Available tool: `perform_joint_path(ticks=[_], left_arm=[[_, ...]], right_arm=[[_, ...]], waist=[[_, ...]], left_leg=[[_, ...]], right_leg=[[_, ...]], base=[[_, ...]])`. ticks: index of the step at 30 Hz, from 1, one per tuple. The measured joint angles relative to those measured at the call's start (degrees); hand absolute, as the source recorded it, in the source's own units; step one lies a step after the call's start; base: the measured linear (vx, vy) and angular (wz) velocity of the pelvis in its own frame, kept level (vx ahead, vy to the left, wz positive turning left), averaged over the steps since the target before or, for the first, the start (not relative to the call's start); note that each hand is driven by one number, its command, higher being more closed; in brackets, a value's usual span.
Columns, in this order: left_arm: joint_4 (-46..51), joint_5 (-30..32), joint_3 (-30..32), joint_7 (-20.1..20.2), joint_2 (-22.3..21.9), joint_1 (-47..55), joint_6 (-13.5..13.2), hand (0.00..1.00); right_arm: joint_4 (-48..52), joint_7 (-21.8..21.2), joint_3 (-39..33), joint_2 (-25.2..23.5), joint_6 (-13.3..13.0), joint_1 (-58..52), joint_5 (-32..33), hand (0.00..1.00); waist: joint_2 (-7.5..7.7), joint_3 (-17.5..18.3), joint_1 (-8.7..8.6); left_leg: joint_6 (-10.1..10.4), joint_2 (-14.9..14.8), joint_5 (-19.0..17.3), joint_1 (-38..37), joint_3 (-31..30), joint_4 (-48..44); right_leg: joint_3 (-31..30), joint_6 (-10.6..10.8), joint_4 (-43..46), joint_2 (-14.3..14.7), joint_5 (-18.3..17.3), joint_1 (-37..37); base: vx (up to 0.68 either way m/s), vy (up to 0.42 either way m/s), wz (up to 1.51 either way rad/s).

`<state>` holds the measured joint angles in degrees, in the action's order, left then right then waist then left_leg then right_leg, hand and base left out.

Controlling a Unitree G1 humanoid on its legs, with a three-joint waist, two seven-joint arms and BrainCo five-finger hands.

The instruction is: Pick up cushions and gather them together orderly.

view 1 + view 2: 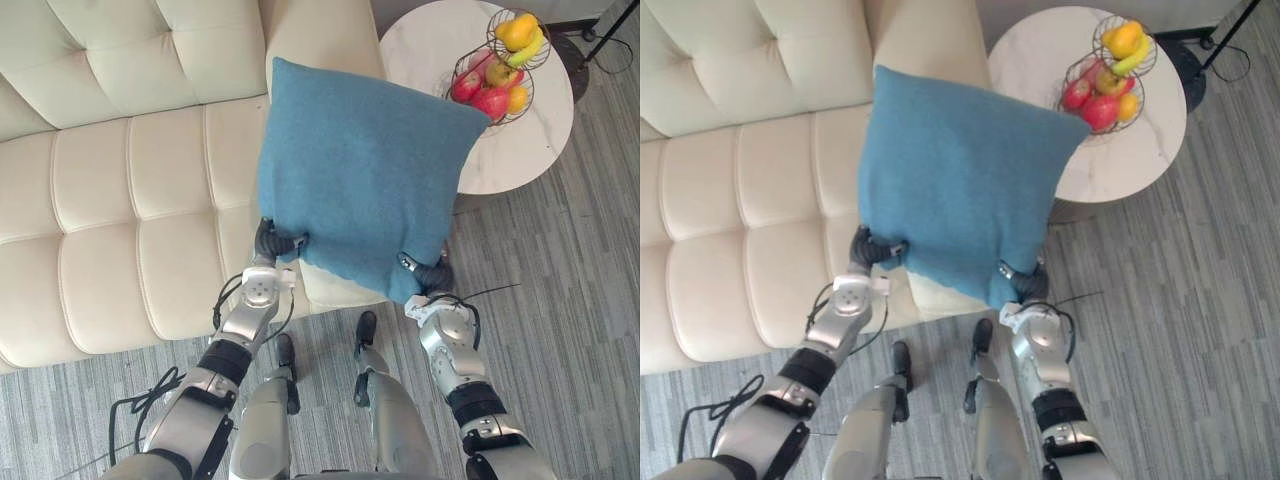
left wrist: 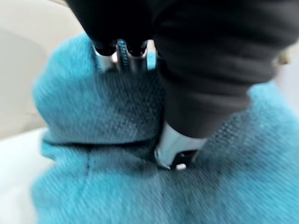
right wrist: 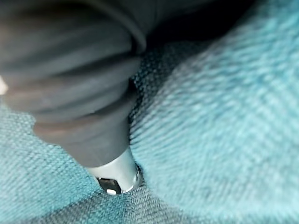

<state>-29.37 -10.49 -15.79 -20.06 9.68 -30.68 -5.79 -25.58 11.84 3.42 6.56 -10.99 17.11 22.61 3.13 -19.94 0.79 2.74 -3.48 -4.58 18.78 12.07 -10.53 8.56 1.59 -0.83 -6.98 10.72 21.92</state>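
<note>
1. The blue cushion (image 1: 365,175) is held up off the sofa (image 1: 120,190), tilted, over the seat's right front corner and near the round table (image 1: 425,50).
2. The left hand (image 1: 272,240) pinches its lower left corner, thumb dug into the cloth. The right hand (image 1: 428,272) clamps the lower right corner the same way.
3. The cushion rises from both hands, away from the robot. The seat stretches to its left, so setting it down likely means swinging left, with the left hand nearer.

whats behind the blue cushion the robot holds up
The blue cushion, pinched at its lower corners by the left hand and right hand, covers part of the cream sofa, its arm and the edge of the round table. Whatever lies on that covered stretch cannot be seen.
</note>
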Motion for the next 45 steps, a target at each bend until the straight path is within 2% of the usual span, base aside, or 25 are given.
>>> perform_joint_path(ticks=[5,11,15,18,20,23,29,32,33,35,36,37,38,39,40,41,42,43,45], left_arm=[[8.25,-0.95,-0.60,-0.07,-0.17,3.70,-0.32,1.00],[17.60,-2.15,-2.92,1.31,-0.42,14.72,-0.93,1.00],[21.91,-4.28,-3.48,4.04,-0.47,23.62,-0.92,1.00],[26.26,-5.83,-3.38,4.31,-0.51,29.30,-0.93,1.00],[28.87,-6.49,-3.38,4.42,-0.71,32.61,-0.94,1.00],[33.57,-7.19,-3.31,5.06,-1.57,38.64,-1.16,1.00],[36.84,-7.88,-3.44,6.03,-2.05,42.28,-1.30,1.00],[36.93,-7.91,-3.79,6.57,-2.04,42.24,-1.35,1.00],[36.93,-8.28,-3.88,6.56,-2.07,42.09,-1.37,1.00],[36.96,-8.40,-3.90,6.49,-2.09,41.80,-1.50,1.00],[36.95,-8.86,-3.91,6.45,-2.29,41.09,-1.57,1.00],[36.84,-9.01,-3.90,6.43,-2.76,40.35,-1.67,1.00],[36.69,-9.17,-3.91,6.43,-3.06,40.10,-1.72,1.00],[36.01,-9.95,-3.93,6.43,-3.83,40.03,-1.98,1.00],[35.65,-10.06,-4.07,6.43,-4.35,40.01,-2.28,1.00],[35.39,-10.10,-4.21,6.43,-4.59,39.87,-2.39,1.00],[35.28,-10.11,-4.21,6.43,-4.54,39.80,-2.39,1.00],[34.86,-10.11,-4.21,6.42,-3.42,39.80,-2.74,1.00],[33.66,-10.09,-4.21,6.42,-3.06,39.69,-2.88,1.00]], right_arm=[[4.35,-0.01,1.41,0.04,0.11,-4.19,0.02,1.00],[13.91,-0.86,1.57,-0.09,0.74,-15.57,-0.18,1.00],[19.76,-2.47,1.50,-1.62,1.39,-24.01,-2.48,1.00],[23.22,-3.17,1.57,-3.04,1.57,-27.69,-3.25,1.00],[24.81,-3.52,1.59,-3.61,1.68,-29.41,-4.04,1.00],[28.52,-4.56,2.05,-4.20,1.85,-32.96,-4.61,1.00],[31.74,-4.91,2.27,-4.09,1.80,-35.77,-6.91,1.00],[31.73,-4.70,2.29,-4.02,1.64,-35.96,-6.92,1.00],[31.70,-4.13,2.34,-3.98,1.18,-35.79,-6.98,1.00],[31.06,-3.34,2.35,-3.74,1.16,-34.00,-7.08,1.00],[30.33,-2.04,1.98,-3.05,1.15,-31.87,-8.23,1.00],[29.01,-1.48,1.77,-1.91,0.84,-29.82,-9.14,1.00],[28.15,-1.28,1.73,-1.21,0.81,-28.74,-9.21,1.00],[24.79,-0.38,1.71,0.24,0.96,-25.37,-9.54,1.00],[23.90,-0.14,1.45,0.84,1.26,-24.16,-10.48,1.00],[23.82,0.03,1.17,0.89,1.26,-24.02,-11.30,1.00],[23.59,0.08,1.19,0.77,1.28,-23.97,-11.48,1.00],[22.38,0.08,1.17,-0.06,1.30,-23.95,-11.92,1.00],[21.28,0.08,0.91,-1.13,1.78,-24.05,-13.12,1.00]], waist=[[-0.12,0.14,0.13],[-0.58,1.24,-0.59],[-1.23,6.00,-0.79],[-1.58,9.36,-0.73],[-1.90,9.86,-0.51],[-2.50,13.62,-0.27],[-3.40,16.61,-0.30],[-3.31,16.58,-0.43],[-3.21,16.59,-0.18],[-3.38,16.66,-0.09],[-3.44,16.67,-0.37],[-3.18,16.47,-0.29],[-3.24,16.39,-0.20],[-3.65,16.56,0.10],[-4.24,16.82,-0.21],[-4.40,16.86,-0.67],[-4.09,16.73,-0.73],[-3.22,16.99,-0.80],[-3.02,17.13,-0.85]], left_leg=[[0.05,0.36,0.03,-4.19,-0.25,2.26],[0.06,0.61,0.02,-9.86,-1.31,4.39],[0.05,0.71,0.02,-13.37,-2.34,5.41],[-0.01,1.37,0.00,-14.50,-2.68,6.56],[-0.11,1.42,-0.07,-16.12,-2.76,6.76],[-0.25,1.33,-0.24,-17.33,-3.10,8.45],[0.12,1.06,0.01,-19.02,-3.76,8.52],[0.27,1.26,-0.10,-18.51,-6.61,7.65],[0.59,1.44,-0.32,-16.08,-9.14,5.20],[0.73,1.08,-1.58,-13.06,-10.22,3.67],[0.36,-1.00,-2.27,-10.38,-5.57,1.93],[-0.29,-2.84,-2.52,-9.24,-0.52,-0.36],[-0.65,-3.94,-2.70,-8.85,1.99,-1.22],[-1.30,-7.54,-2.98,-8.98,8.66,-3.05],[-0.58,-10.01,-2.36,-9.47,13.59,-3.78],[0.78,-9.69,-0.99,-9.52,15.79,-3.44],[0.51,-8.56,-0.95,-9.50,15.65,-3.09],[0.09,-5.36,-1.06,-9.56,14.82,-1.38],[-0.58,-3.25,-1.01,-9.48,13.87,-0.80]], right_leg=[[0.23,0.22,-2.61,0.12,0.15,-4.52],[0.23,0.55,-4.23,0.56,-0.01,-10.37],[0.26,1.24,-4.27,0.46,-0.69,-13.93],[0.37,1.76,-4.27,-0.16,-1.84,-14.81],[0.36,1.60,-4.26,-0.19,-2.36,-16.50],[0.51,1.64,-4.27,0.00,-3.30,-17.20],[1.01,1.61,-4.27,0.13,-3.51,-19.36],[4.07,1.80,-4.25,-0.32,-3.75,-21.06],[7.38,1.76,-4.23,-0.81,-4.04,-21.40],[10.92,1.69,-3.71,-1.38,-3.99,-20.90],[14.44,1.68,-3.01,-2.27,-3.99,-20.06],[15.51,1.67,-2.84,-3.29,-3.99,-19.52],[15.84,1.68,-2.71,-3.61,-3.99,-19.28],[16.93,1.97,-2.18,-4.72,-3.80,-19.16],[18.19,2.75,-1.82,-5.90,-3.39,-19.43],[19.36,3.27,-1.53,-7.12,-3.13,-19.72],[19.65,3.88,-1.25,-8.07,-2.65,-19.63],[20.52,3.94,-0.65,-10.57,-2.40,-19.57],[21.91,4.01,0.58,-12.21,-2.34,-19.83]], base=[[0.06,0.018,0.02],[0.09,0.017,0.05],[0.04,0.014,0.11],[-0.01,0.018,0.09],[-0.05,0.008,0.07],[-0.03,-0.011,0.04],[0.00,-0.001,0.04],[-0.01,-0.001,0.56],[-0.02,-0.006,0.73],[-0.05,0.007,1.14],[-0.07,0.054,1.37],[-0.06,0.082,0.98],[-0.06,0.130,0.61],[-0.06,0.178,0.56],[-0.06,0.207,0.77],[-0.03,0.196,0.62],[-0.04,0.298,0.62],[-0.04,0.298,0.41],[0.00,0.279,0.42]])
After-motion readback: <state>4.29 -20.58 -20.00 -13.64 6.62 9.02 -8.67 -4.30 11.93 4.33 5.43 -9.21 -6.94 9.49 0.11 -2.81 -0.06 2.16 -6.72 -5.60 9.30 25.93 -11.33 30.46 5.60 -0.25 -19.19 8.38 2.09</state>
